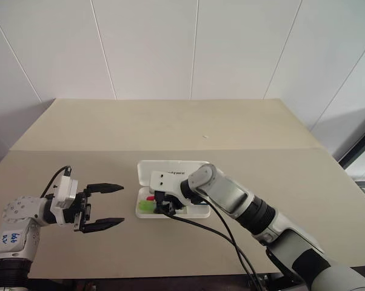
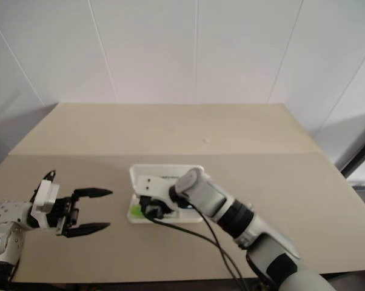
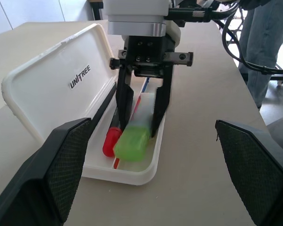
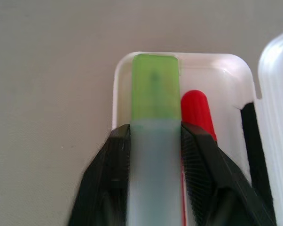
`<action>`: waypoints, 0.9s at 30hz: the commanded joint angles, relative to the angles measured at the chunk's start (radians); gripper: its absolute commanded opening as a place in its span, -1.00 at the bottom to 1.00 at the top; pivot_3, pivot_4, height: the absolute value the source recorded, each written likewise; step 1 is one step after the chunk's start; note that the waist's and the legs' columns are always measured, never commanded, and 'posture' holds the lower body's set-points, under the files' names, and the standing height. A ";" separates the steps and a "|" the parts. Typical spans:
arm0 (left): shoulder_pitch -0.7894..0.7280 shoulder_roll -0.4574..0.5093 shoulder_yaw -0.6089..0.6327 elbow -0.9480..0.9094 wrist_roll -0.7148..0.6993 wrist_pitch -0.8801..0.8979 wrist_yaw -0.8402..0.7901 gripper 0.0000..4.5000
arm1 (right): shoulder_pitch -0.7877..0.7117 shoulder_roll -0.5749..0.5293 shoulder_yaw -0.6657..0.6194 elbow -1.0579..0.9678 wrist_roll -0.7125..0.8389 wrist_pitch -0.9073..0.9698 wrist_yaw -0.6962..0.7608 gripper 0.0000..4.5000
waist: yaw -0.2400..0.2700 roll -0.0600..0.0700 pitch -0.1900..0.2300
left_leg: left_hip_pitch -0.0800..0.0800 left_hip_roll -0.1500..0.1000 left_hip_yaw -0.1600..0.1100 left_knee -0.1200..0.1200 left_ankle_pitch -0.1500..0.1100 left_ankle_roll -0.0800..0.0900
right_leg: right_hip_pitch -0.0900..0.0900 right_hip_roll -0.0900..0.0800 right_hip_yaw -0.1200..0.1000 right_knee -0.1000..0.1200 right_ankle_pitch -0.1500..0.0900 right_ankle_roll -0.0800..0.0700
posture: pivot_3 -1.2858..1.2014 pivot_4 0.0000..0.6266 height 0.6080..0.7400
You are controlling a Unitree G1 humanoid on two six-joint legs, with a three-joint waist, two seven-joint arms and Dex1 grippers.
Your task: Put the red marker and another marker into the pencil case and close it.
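The right gripper (image 3: 139, 120) is reaching down into the pencil case (image 3: 52, 84), its two black fingers (image 4: 198, 155) flanking the pale green highlighter (image 3: 131, 143). In the right wrist view they are lying flush against the barrel just behind the lime cap, so it is pinching the highlighter or only just letting go; which of the two cannot be told. The highlighter is lying lengthwise in the tray, cap toward the near end wall. Just beside it, toward the hinge, the red marker (image 3: 111, 140) is resting in the same tray, its red end level with the cap.

The case is sitting open at the centre of the head view on the tan table (image 1: 188, 127), its lid standing up toward the upper left of the left wrist view, lettering showing inside.

The left gripper (image 1: 100, 207) is hovering at lower left of the head view, jaws spread wide, holding nothing, apart from the case.

Judging by looks, both markers are light, stiff and smooth, so the mid-barrel is the sensible grip. The case appears to be light hard plastic, likely to skid when pushed; closing probably calls for pressing the lid's free edge while steadying the tray.
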 commanded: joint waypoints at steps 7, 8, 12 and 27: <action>-0.013 0.014 0.018 -0.036 -0.012 -0.005 0.015 1.00 | -0.040 0.008 -0.111 -0.138 0.051 0.117 0.009 0.97 | 0.001 0.000 0.000 | 0.000 0.000 0.000 0.000 0.000 0.000 | 0.000 0.000 0.000 0.000 0.000 0.000 | 0.03 -0.52 1.00; -0.015 0.013 0.017 -0.034 -0.011 -0.005 0.015 1.00 | -0.038 0.000 -0.139 -0.172 0.074 0.156 0.013 0.97 | 0.001 0.000 0.000 | 0.000 0.000 0.000 0.000 0.000 0.000 | 0.000 0.000 0.000 0.000 0.000 0.000 | 0.03 -0.52 1.00; -0.025 0.006 0.009 -0.028 -0.009 -0.006 0.016 1.00 | 0.010 -0.086 -0.235 -0.340 0.185 0.339 0.031 0.97 | 0.004 0.000 0.000 | 0.000 0.000 -0.001 0.000 0.000 0.000 | 0.000 0.000 0.000 0.000 0.000 0.000 | 0.03 -0.52 1.00; -0.111 -0.046 -0.057 0.055 0.010 -0.030 -0.020 1.00 | 0.297 -0.489 -0.475 -0.674 0.303 0.790 -0.214 0.97 | 0.005 -0.001 0.000 | 0.000 0.000 -0.001 0.000 0.000 0.001 | 0.001 0.000 0.000 -0.003 0.000 0.000 | 0.03 -0.52 1.00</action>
